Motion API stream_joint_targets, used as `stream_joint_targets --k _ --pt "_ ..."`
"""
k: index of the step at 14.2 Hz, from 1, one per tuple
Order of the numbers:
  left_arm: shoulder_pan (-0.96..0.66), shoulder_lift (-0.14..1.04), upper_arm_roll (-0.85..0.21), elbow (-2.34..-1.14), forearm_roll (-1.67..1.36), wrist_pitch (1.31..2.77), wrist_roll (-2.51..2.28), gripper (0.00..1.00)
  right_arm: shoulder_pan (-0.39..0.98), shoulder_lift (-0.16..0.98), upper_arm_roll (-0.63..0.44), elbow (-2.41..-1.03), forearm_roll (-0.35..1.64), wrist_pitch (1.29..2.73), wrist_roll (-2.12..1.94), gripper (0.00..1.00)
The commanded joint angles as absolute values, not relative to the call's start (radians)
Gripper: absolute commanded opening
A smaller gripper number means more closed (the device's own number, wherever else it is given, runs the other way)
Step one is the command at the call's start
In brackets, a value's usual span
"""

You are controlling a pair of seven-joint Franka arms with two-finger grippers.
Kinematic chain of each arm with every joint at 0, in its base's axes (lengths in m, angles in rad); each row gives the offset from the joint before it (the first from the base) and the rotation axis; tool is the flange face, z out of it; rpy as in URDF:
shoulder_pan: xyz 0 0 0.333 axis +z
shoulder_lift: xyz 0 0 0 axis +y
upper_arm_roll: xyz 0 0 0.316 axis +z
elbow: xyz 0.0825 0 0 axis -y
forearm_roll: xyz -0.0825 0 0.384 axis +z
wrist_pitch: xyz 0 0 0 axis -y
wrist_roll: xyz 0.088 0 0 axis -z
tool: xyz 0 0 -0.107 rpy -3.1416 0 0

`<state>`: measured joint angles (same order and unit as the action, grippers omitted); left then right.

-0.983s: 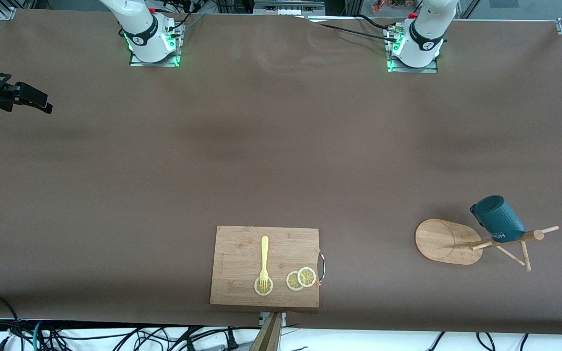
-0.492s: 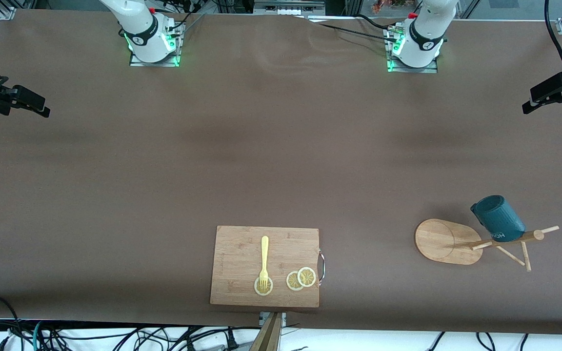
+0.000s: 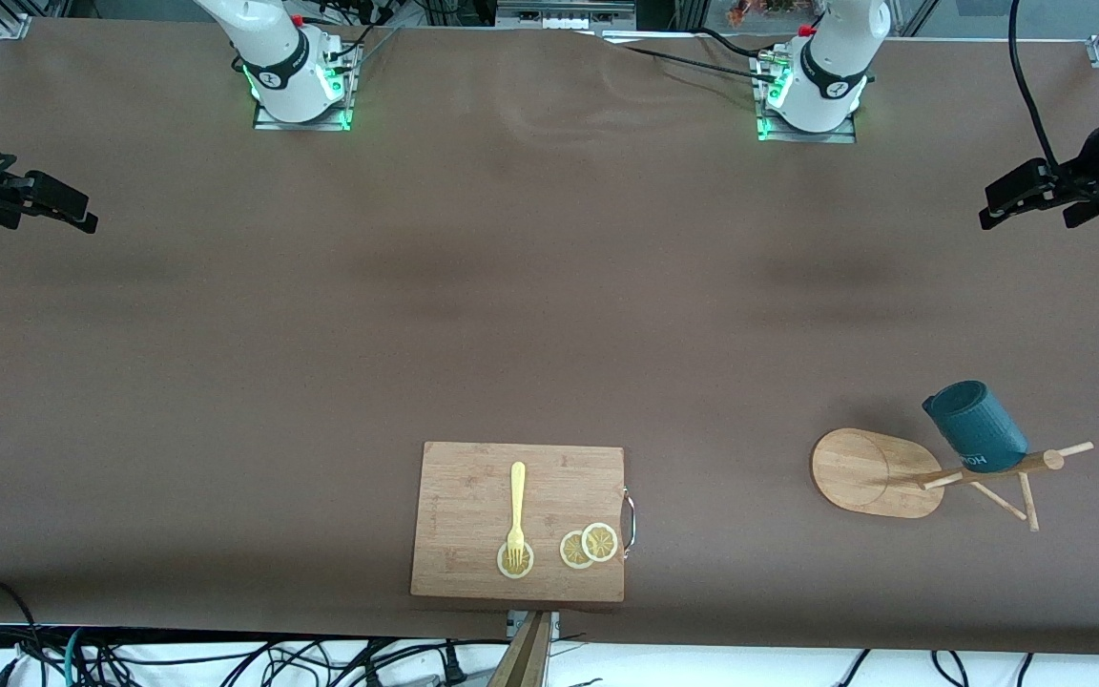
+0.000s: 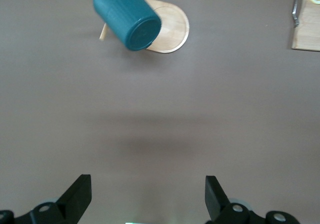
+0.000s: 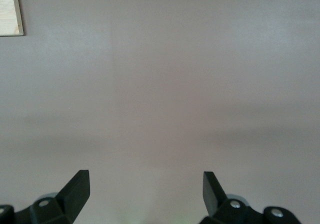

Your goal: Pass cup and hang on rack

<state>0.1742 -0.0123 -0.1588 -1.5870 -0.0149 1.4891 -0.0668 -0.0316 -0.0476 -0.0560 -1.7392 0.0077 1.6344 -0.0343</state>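
The dark teal cup [image 3: 974, 437] hangs on a peg of the light wooden rack [image 3: 860, 472], near the left arm's end of the table and close to the front camera. The left wrist view shows the cup [image 4: 127, 16] bottom-on, with the rack's oval base [image 4: 172, 26] beside it. My left gripper [image 3: 1026, 218] is open and empty, up in the air over bare table at the left arm's end, well apart from the cup; it also shows in its own wrist view [image 4: 148, 194]. My right gripper [image 3: 53, 215] is open and empty over the right arm's end of the table, and also shows in its own wrist view [image 5: 146, 191].
A wooden cutting board [image 3: 473, 496] lies near the front edge at mid-table, with a yellow fork [image 3: 517, 506] and lemon slices [image 3: 589, 546] on it. Its corner shows in the left wrist view [image 4: 307, 34] and in the right wrist view [image 5: 10, 9]. Brown cloth covers the table.
My left gripper has come in from the view's edge toward the middle of the table. The cup has shifted very slightly on its peg. My right gripper has barely moved.
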Motion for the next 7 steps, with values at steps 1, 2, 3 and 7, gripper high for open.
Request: stream_joint_targets --k 1,2,3,7 --pt "0.092 -0.07 -0.069 -1.679 0.012 1.546 -0.075 1.0 -0.041 -0.046 -0.049 -1.726 0.017 1.64 -0.032 1.0" --pt "0.086 -0.093 -0.061 -1.727 0.012 1.584 -0.075 1.0 -0.041 -0.046 -0.048 -1.727 0.017 1.637 -0.034 1.0" --pt "0.052 -0.115 -0.031 -1.765 0.012 1.616 -0.074 1.0 -0.04 -0.048 -0.048 -1.726 0.018 1.637 -0.034 1.0" --pt "0.008 -0.127 0.011 -1.783 0.012 1.641 -0.074 1.0 -0.038 -0.051 -0.043 -1.727 0.021 1.631 -0.028 1.0"
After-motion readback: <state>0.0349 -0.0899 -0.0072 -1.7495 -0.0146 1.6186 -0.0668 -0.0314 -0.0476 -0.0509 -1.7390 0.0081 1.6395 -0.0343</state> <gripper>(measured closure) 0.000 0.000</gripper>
